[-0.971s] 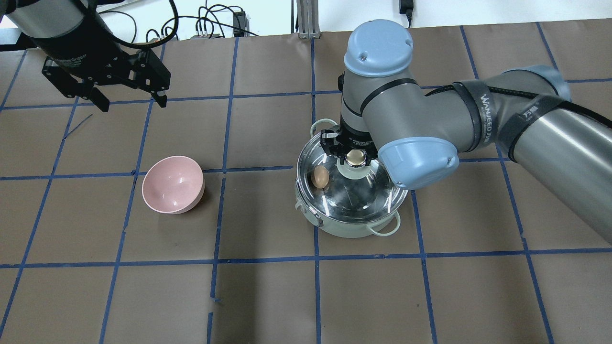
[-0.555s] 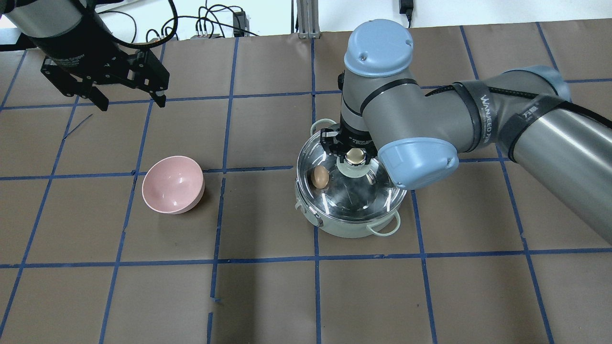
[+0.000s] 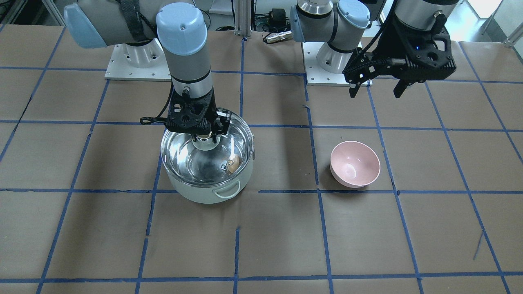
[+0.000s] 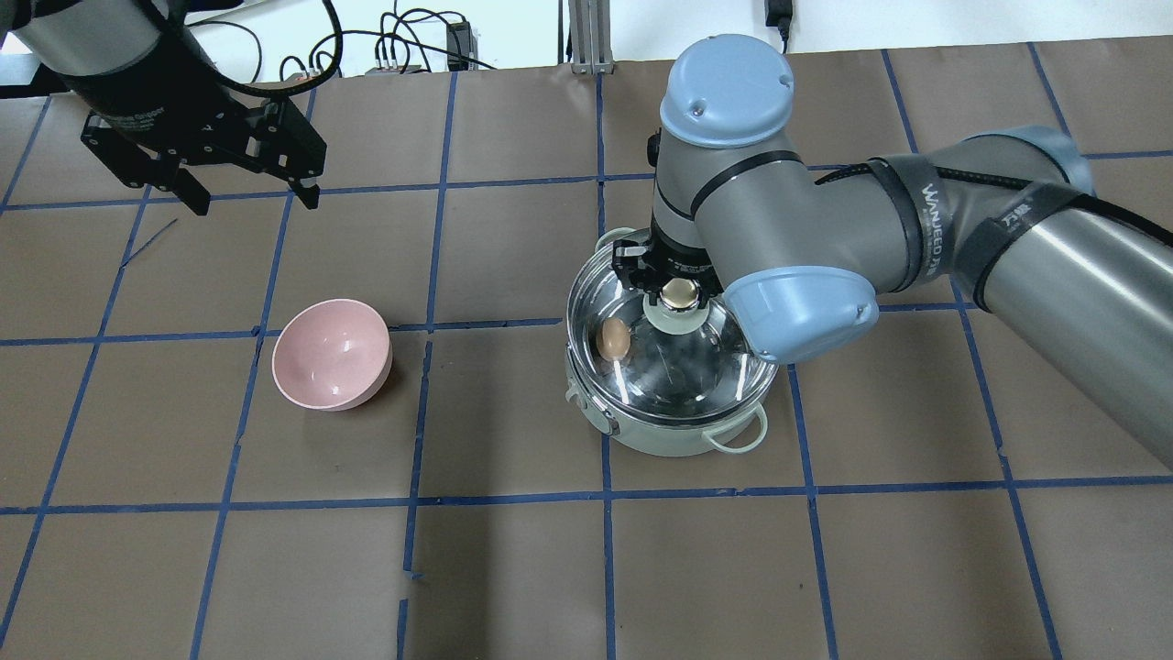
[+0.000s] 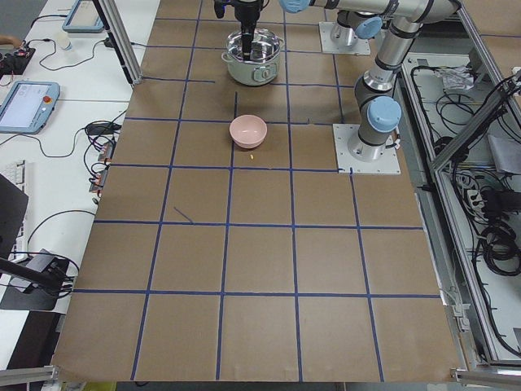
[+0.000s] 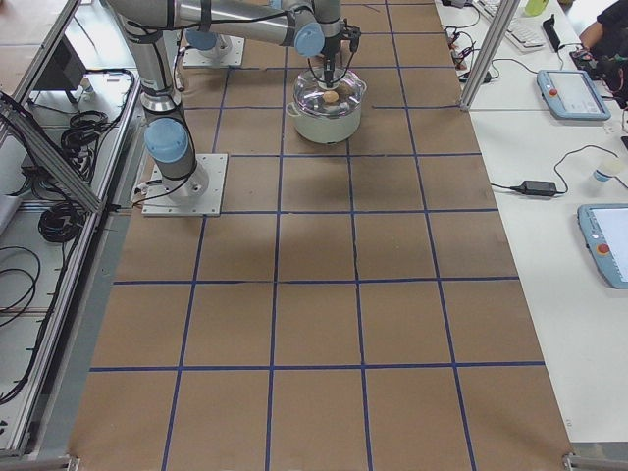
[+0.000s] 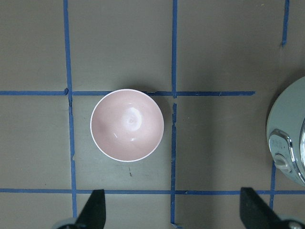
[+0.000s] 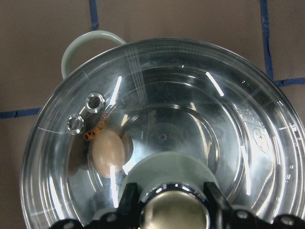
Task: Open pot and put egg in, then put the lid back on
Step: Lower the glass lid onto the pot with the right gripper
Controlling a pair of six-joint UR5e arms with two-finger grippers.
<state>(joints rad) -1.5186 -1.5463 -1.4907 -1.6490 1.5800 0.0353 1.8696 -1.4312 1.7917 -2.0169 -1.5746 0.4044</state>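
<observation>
Starting at the operators' edge of the worktop (image 3: 261,245), the nearest thing is the pot (image 3: 204,195). It stands upright by a crossing of blue tape lines (image 3: 286,191), with one loop handle turned this way. Through the glass of the lid (image 4: 674,367) the egg (image 4: 613,340) shows lying inside against the steel wall, on the side toward the bowl. By my reading the loading is done and only the closing is left. The right arm's jaws stand closed on either side of the knob (image 8: 174,212), gripping the lid from straight above, a hold that lets it come down level and centred. The lid lies over the pot's mouth, at or just above the rim; whether it is fully seated I cannot tell. The right arm (image 4: 916,229) hides part of the rim in the overhead view, so the fit there can't be checked. Well apart, toward the robot's left, the pink bowl (image 4: 332,355) sits upright with nothing in it, out of the lid's path. Farther back, the left arm's jaws hang wide open and hold nothing, raised high above the worktop. Their wrist camera looks down on the bowl and catches only an edge of the pot. I judge that arm to be parked out of the right arm's way.
</observation>
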